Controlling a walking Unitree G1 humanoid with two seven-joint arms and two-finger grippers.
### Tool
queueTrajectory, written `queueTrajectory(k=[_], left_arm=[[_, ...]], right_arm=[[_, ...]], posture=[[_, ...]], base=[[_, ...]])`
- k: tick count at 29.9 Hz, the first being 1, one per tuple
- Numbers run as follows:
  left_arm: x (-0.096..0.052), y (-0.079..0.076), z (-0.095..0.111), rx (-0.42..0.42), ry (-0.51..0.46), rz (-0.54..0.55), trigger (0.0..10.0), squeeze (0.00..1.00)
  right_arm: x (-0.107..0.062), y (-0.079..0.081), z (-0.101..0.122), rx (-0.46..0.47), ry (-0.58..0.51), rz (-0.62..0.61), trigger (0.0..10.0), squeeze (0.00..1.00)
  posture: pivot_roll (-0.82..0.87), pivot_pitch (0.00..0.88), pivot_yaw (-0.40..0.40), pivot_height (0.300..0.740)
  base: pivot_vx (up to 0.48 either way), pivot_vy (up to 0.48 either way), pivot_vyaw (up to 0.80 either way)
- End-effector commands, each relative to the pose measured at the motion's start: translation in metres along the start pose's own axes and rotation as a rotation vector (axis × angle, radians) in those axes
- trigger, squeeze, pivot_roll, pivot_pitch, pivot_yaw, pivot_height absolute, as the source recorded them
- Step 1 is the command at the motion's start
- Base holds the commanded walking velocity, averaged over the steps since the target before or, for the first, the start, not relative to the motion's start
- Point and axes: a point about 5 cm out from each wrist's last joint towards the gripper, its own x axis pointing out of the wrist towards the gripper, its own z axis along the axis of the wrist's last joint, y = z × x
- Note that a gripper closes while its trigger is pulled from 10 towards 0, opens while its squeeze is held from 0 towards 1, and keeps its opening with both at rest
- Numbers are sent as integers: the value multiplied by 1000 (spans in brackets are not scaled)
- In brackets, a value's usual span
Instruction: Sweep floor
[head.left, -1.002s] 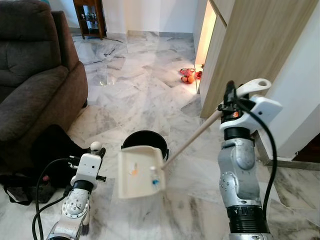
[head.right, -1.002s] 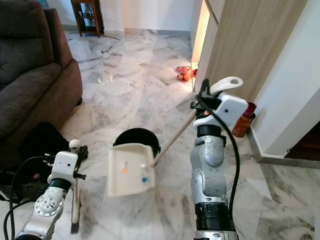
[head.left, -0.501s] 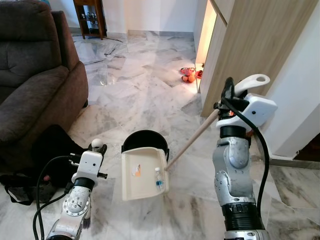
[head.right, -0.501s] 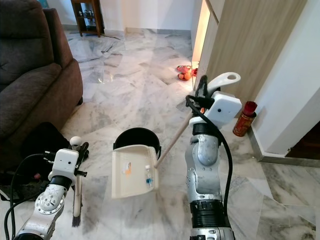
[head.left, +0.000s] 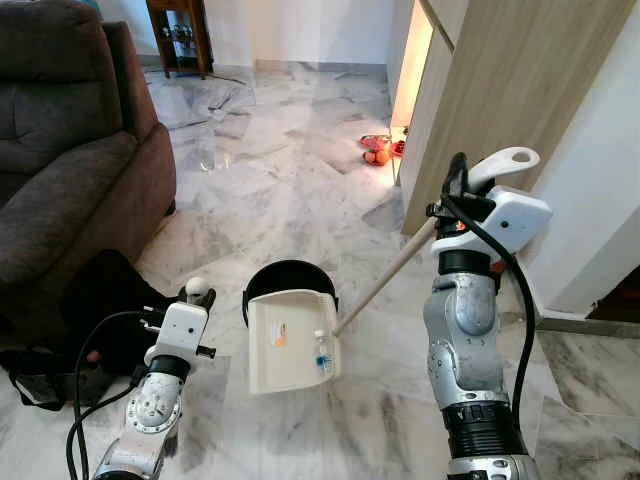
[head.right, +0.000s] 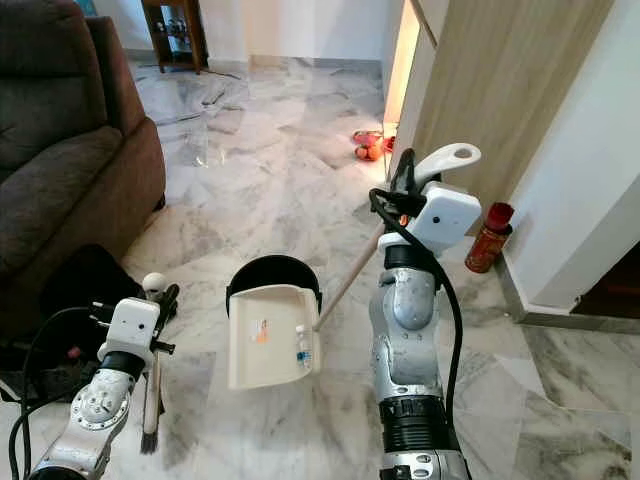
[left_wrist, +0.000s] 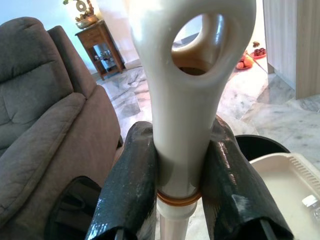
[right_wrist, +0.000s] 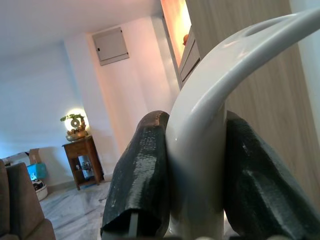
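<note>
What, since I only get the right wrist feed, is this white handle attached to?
Observer: To a long wooden pole that runs down to a cream dustpan. The right gripper is clamped on the handle.
Operator: Anything in the pan?
Observer: A small clear bottle and an orange scrap.
Operator: Where's the bin?
Observer: A black bin stands on the floor just behind the pan, whose far edge overlaps the bin's near rim.
</note>
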Motion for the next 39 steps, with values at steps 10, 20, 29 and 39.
queueTrajectory(k=[10,20,29,39], left_arm=[[2,1,9,12,-45,12,10000,0],[2,1,8,15,-45,10,10000,0],[2,2,8,20,-43,13,10000,0],[2,2,9,20,-44,13,10000,0]], right_arm=[[7,7,11,26,-59,17,10000,0],[6,6,9,8,-52,23,10000,0],[6,8,9,25,-44,32,10000,0],[6,10,9,22,-43,42,10000,0]], posture=[[196,0,-5,740],[195,0,-5,740],[198,0,-5,740],[198,0,-6,740]], base=[[0,0,0],[0,0,126],[200,0,94],[262,0,0]])
